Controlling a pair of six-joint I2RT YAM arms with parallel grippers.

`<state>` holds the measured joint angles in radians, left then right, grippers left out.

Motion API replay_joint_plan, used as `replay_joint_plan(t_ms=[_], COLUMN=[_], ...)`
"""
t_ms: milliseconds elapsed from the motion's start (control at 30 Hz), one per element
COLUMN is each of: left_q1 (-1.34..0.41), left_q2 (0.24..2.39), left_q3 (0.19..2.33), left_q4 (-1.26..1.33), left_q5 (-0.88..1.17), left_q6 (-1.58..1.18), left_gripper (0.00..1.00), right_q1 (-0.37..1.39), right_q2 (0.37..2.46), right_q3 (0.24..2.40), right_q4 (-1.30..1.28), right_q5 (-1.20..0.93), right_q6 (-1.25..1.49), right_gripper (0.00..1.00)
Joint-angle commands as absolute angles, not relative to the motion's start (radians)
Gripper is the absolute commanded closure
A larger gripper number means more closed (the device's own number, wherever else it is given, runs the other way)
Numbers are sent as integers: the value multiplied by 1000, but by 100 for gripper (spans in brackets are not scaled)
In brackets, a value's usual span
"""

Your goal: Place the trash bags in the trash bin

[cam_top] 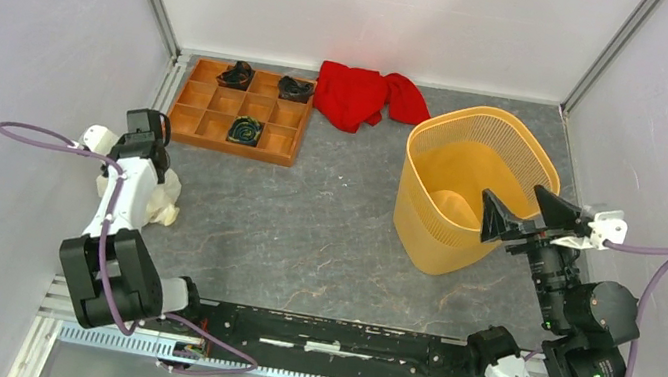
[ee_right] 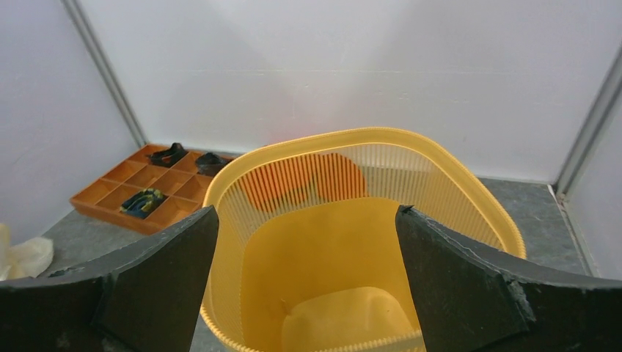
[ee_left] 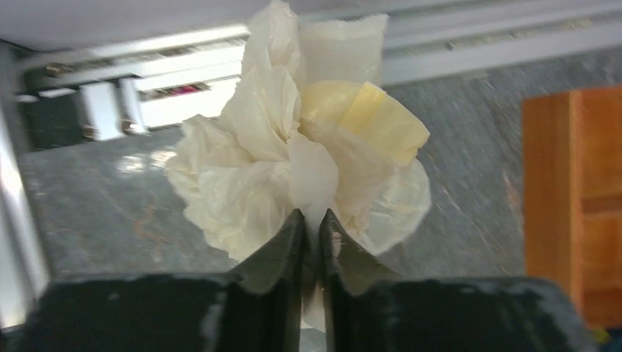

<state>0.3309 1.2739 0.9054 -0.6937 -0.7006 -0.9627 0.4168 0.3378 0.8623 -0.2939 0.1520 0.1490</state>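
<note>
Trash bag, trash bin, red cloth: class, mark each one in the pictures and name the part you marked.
trash bag (ee_left: 242, 191): left wrist view, crumpled left lobe.
trash bin (cam_top: 425, 228): top external view, near mesh wall.
red cloth (cam_top: 350, 95): top external view, middle of the bunched fabric.

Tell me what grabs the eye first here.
The yellow-orange trash bin stands right of centre, the open right claw poised above its near rim. At left, the left claw is shut on a crumpled cream trash bag. A red cloth lies at the back.
</note>
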Motion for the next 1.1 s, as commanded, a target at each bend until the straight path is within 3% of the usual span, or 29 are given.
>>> replay_joint_plan(t_ms=[0, 133, 400, 567, 667, 800, 1067], left_q1=[335, 321, 285, 4, -173, -280, -291], left_q2=[1234, 1183, 822, 659, 622, 597, 584], left_q3=[877, 868, 625, 596, 585, 517, 548], left_q4=[-523, -436, -180, -118, -83, 57, 25], left_q5=[-444, -230, 560, 714, 722, 722, 738], left_q6=[-844, -743, -733, -723, -739, -786, -740], left_gripper=[84, 97, 98, 98, 98, 98, 98], right_q1=[413, 414, 414, 414, 424, 534, 1032], right_q2=[387, 440, 556, 643, 686, 745, 943], right_q3=[912, 945, 998, 954, 984, 961, 1027], right_q4=[-299, -326, -277, -12, -56, -92, -183], right_q5=[22, -110, -398, -720, -674, -570, -92], right_q6=[112, 92, 137, 363, 356, 346, 235], right_gripper=[2, 2, 2, 2, 2, 2, 2])
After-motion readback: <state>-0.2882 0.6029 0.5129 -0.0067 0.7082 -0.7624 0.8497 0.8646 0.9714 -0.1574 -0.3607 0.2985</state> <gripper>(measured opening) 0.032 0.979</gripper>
